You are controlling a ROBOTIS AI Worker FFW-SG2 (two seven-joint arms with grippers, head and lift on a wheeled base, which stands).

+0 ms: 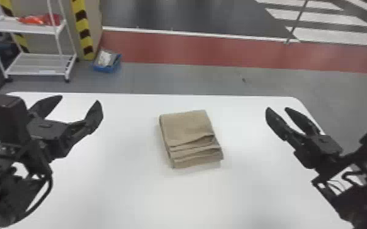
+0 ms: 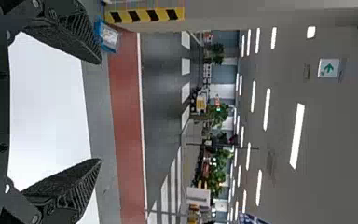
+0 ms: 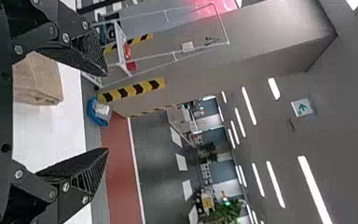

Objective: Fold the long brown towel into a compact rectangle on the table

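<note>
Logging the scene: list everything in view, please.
Towel: one, brown, folded on table
Table: one, white, under towel
Rack: one, white, beyond table, left
Items: count unclear, red, on rack
Bin: one, blue, floor near rack
Striped bands: two, yellow-black, by rack
Floor strip: one, red, beyond table
Floor stripes: several, white, far floor
Plants: several, green, background
Ceiling lights: many, white, overhead
Arrow sign: one, green-white, high up
Left gripper: one, black, left of towel, fingers open
Right gripper: one, black, right of towel, fingers open

Head cam high, fwd/down; 2 wrist cams close behind fingers (image 1: 94,117), outward, red strip (image 2: 125,116) in both
</note>
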